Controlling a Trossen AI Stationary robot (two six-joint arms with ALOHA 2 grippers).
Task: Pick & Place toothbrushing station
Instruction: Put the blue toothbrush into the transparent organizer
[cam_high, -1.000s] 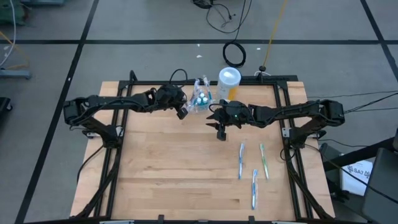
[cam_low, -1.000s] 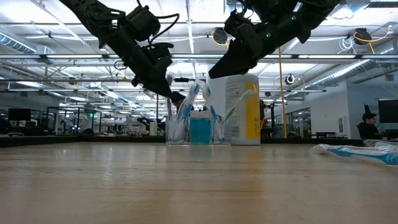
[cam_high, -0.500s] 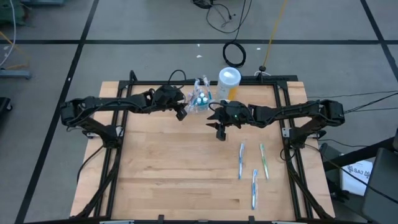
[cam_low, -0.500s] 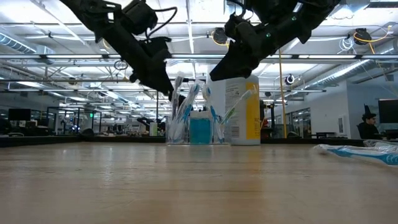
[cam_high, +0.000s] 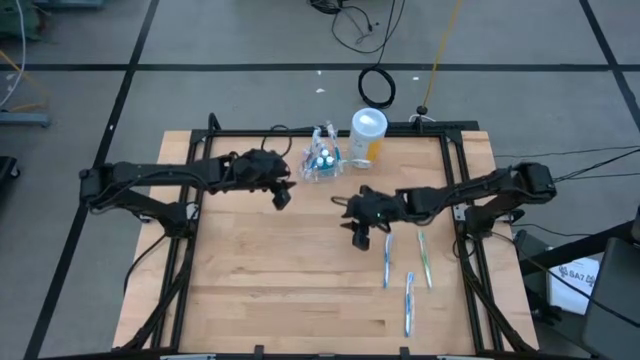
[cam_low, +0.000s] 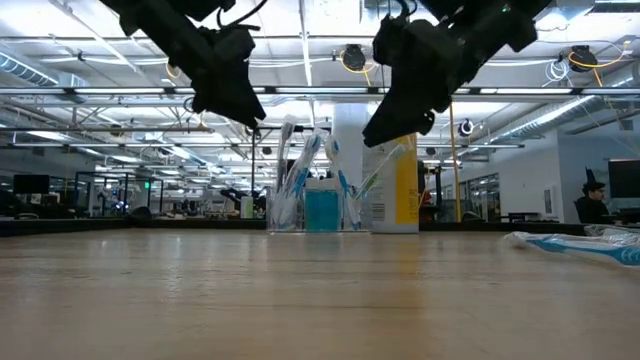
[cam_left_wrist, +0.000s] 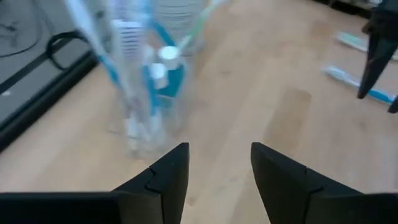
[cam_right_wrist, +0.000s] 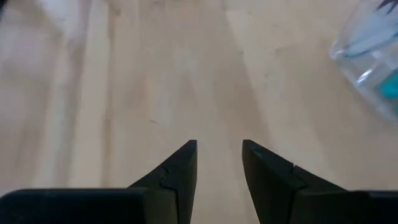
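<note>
I am hovering the right gripper (cam_high: 361, 240), fingers narrowly parted and empty, near the loose toothbrushes (cam_high: 388, 257) to collect one for the cup (cam_high: 322, 160), while the left gripper (cam_high: 281, 196) is waiting, parted, beside it.

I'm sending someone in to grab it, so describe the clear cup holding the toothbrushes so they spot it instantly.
Start at the wooden table's far edge, near its middle, and find the tall white-and-yellow canister with a white lid. Right beside it stands the clear plastic cup, shorter and see-through, bristling with blue and white toothbrushes.
</note>
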